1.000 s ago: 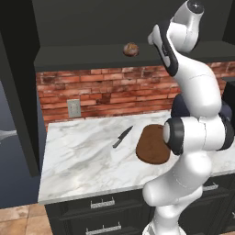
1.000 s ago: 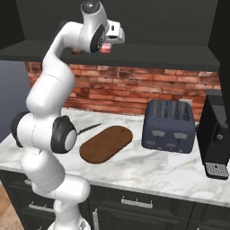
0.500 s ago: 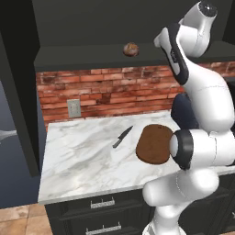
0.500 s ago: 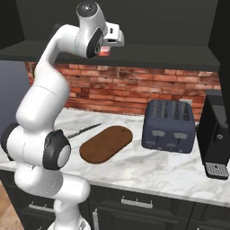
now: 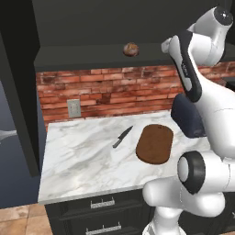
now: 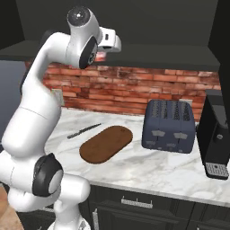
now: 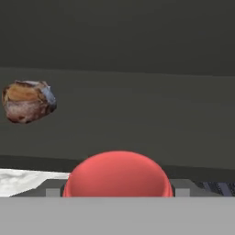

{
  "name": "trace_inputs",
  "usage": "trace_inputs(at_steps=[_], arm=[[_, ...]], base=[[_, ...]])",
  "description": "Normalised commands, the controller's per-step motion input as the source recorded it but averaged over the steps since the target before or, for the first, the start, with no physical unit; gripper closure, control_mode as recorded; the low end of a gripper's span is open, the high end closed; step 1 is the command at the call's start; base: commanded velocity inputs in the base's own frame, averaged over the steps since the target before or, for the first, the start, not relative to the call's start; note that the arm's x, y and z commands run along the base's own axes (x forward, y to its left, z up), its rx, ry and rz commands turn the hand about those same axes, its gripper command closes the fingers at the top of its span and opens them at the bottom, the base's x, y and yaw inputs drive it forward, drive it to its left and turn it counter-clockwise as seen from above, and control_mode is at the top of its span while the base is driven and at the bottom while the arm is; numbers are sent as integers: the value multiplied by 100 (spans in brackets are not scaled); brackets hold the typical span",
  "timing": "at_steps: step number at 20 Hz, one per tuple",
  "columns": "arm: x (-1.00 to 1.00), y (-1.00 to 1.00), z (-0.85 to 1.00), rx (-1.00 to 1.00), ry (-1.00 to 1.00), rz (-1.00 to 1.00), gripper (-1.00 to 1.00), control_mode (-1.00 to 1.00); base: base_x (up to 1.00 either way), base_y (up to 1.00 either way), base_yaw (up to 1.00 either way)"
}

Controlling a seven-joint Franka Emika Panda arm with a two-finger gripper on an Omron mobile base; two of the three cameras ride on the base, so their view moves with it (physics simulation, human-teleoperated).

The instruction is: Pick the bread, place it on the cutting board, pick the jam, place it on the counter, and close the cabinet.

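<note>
The jam (image 7: 118, 174), a red jar, fills the bottom of the hand view in my gripper (image 7: 118, 192). One grey fingertip (image 7: 54, 192) shows on each side of it, and the gripper is closed on it. From the right base view my hand draws back from the open cabinet (image 5: 92, 27) with the jam (image 6: 100, 57). The bread (image 5: 131, 49), a mottled brown roll, rests on the cabinet shelf left of the hand, and is also in the hand view (image 7: 28, 101). The cutting board (image 5: 155, 143) lies bare on the marble counter (image 5: 82, 156).
A black knife (image 5: 123, 136) lies on the counter left of the board. A dark blue toaster (image 6: 170, 126) and a black machine (image 6: 215, 134) stand to the right. The cabinet's open door (image 5: 18, 82) hangs at the far left. A brick wall (image 5: 105, 89) backs the counter.
The arm's elbow and upper links have swung down and to the right. The hand has moved back and down from the shelf, carrying the jam. Bread, board and knife have not moved.
</note>
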Motion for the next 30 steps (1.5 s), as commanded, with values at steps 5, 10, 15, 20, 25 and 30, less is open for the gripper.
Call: trace_inputs(at_steps=[5, 10, 15, 20, 25, 30], arm=[[-68, 0, 0, 0, 0, 0, 100, -100], [-67, 0, 0, 0, 0, 0, 100, -100], [-59, 0, -5, 0, 0, 0, 100, -100], [-56, 1, -5, 0, 0, 0, 100, -100], [-44, 18, -20, -3, 0, -1, 100, -100], [-36, 37, -26, -6, 0, -1, 100, -100]], base=[[0, 0, 0], [0, 0, 0], [0, 0, 0], [0, 0, 0], [0, 0, 0], [0, 0, 0]])
